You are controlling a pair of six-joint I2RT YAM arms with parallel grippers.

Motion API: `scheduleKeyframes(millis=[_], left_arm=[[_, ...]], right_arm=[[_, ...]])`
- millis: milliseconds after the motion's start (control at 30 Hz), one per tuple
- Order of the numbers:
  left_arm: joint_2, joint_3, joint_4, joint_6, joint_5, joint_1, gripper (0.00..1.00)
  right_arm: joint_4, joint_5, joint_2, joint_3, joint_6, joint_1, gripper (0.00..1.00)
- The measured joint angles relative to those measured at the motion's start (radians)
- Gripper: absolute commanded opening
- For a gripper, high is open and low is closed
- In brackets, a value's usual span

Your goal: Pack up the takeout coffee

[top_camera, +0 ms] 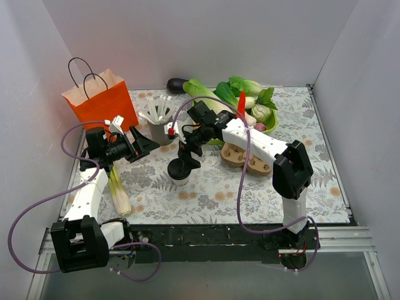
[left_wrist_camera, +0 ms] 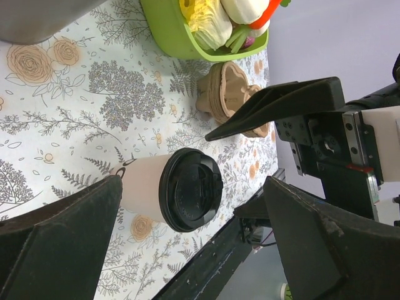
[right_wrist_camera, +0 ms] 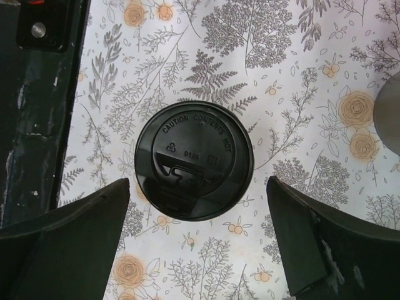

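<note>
I see the takeout coffee (top_camera: 179,170) standing upright on the desk (top_camera: 321,188), near its middle, black lid on. My right tool (top_camera: 185,152) hangs directly over it. In the right wrist view its fingers (right_wrist_camera: 69,240) are spread wide, one at 9 o'clock and one at 3 o'clock of the lid, and neither touches it. My left tool (top_camera: 142,145) sits at about 10 o'clock of the cup, pointing towards it, also spread and holding nothing.

The brown pulp tray (top_camera: 245,158) lies near the cup at 3 o'clock, apart from it. A grey cup of white sticks (top_camera: 160,128) stands at 11 o'clock, and the orange paper bag (top_camera: 103,100) is farther out at 10 o'clock.
</note>
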Motion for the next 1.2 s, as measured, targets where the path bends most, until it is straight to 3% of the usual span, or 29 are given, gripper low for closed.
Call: scheduleKeyframes(millis=[400, 1200], left_arm=[[-0.036, -0.026, -0.02, 0.0, -0.01, 0.0, 0.98], [-0.032, -0.058, -0.011, -0.015, -0.024, 0.0, 0.98]], right_arm=[[-0.03, 0.095, 0.063, 0.043, -0.041, 0.048, 0.98], [-0.098, 0.059, 0.066, 0.1, -0.112, 0.058, 0.98]])
